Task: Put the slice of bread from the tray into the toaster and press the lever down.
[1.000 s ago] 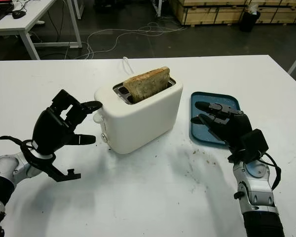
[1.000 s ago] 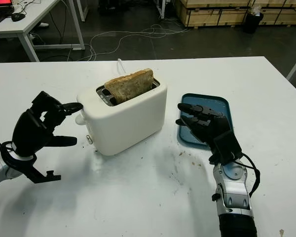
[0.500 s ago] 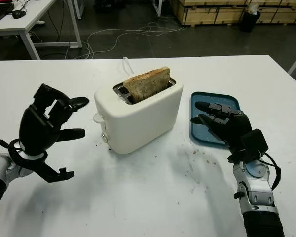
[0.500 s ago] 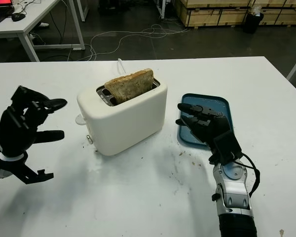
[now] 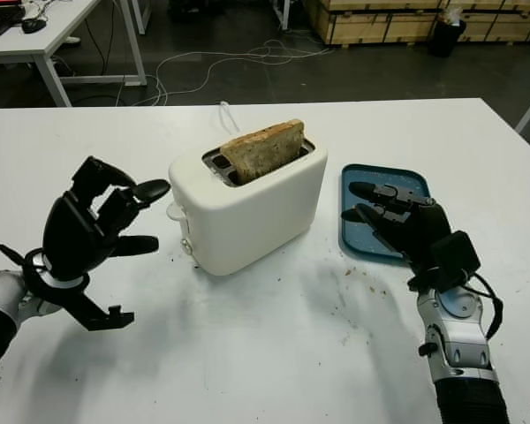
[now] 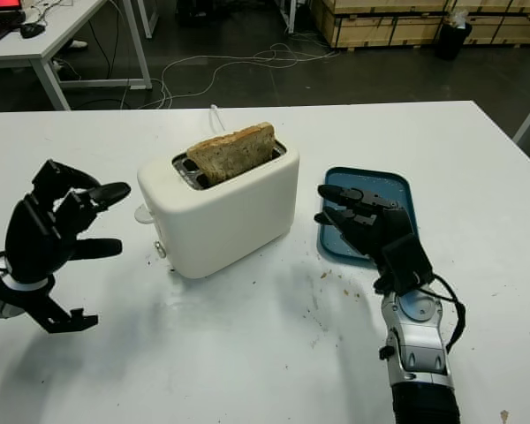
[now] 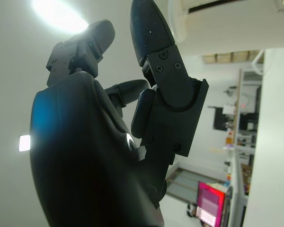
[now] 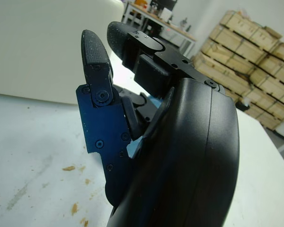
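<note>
A white toaster [image 5: 247, 208] stands mid-table with a browned slice of bread [image 5: 263, 150] sticking up from its slot. Its small white lever [image 5: 174, 212] sits about halfway up the end facing my left hand. My left hand [image 5: 155, 215] hovers just left of that end, open and holding nothing, its upper fingertip a short gap from the lever. In the left wrist view its fingers [image 7: 151, 28] reach toward the toaster's body [image 7: 227, 23]. The blue tray [image 5: 406, 181] lies right of the toaster with nothing on it. My right hand [image 5: 353, 201] is open over the tray's middle and near right part.
Brown crumbs [image 5: 349, 283] dot the white table in front of the tray. The toaster's white cord [image 5: 225, 113] runs off the far edge. Beyond are a floor with cables, another table [image 5: 53, 35] at back left, and wooden pallets [image 5: 380, 22].
My left hand was at the toaster's lever end, drew back to the left, and has now come partway back toward it. The bread, toaster and right hand have not moved.
</note>
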{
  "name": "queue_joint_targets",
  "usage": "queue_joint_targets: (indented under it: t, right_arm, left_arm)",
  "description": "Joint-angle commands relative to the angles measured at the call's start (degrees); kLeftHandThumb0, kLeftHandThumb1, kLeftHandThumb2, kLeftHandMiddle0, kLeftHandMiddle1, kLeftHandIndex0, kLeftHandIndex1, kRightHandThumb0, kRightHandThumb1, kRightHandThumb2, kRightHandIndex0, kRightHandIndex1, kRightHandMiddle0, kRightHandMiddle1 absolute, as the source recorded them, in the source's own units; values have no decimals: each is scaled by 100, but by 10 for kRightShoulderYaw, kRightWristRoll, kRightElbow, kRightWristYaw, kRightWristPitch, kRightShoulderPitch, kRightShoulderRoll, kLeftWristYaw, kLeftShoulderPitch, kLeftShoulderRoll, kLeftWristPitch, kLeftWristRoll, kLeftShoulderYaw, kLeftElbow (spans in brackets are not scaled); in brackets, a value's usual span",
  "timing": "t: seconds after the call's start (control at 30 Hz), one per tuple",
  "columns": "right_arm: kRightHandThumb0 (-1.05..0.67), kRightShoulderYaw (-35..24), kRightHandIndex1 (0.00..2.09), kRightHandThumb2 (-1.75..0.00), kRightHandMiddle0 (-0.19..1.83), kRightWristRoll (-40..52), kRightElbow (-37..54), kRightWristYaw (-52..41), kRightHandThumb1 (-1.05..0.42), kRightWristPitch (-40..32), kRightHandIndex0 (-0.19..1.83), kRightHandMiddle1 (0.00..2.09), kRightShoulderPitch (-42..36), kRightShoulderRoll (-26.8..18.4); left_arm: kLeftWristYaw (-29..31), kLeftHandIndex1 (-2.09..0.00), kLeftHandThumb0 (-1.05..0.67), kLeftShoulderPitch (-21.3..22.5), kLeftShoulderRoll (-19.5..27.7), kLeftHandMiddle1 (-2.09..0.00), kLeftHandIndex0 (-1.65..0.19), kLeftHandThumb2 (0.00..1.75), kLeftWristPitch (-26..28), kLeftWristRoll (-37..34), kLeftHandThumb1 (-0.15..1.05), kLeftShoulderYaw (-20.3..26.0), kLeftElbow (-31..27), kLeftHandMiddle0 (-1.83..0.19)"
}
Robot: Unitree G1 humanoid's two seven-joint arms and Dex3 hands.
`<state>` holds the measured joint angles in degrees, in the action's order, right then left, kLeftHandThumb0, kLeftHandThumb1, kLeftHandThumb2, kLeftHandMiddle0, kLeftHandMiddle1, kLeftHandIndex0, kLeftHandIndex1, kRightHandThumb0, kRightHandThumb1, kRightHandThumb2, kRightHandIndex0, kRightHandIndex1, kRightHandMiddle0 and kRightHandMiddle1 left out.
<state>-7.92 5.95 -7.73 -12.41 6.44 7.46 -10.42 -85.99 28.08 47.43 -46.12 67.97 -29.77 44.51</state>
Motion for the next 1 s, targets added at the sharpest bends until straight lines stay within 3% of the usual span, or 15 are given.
queue_joint_targets:
  t: [0.0,0.57,0.97]
  right_arm:
    - [-54,2,64,-11,105,0,1,3,-92,10,88,0,6,0]
    - [-54,0,65,-11,105,2,0,0,-92,11,88,0,6,0]
    - [-54,2,65,-12,105,-1,0,1,-92,14,87,0,5,-1]
  left_arm:
    - [16,-100,-74,14,3,-175,0,74,-12,-7,92,-7,8,0]
    - [79,-125,-82,28,-6,-175,0,78,-49,-17,92,-24,58,0]
    - [101,-139,-84,28,-9,-175,0,77,-58,-29,92,-23,55,0]
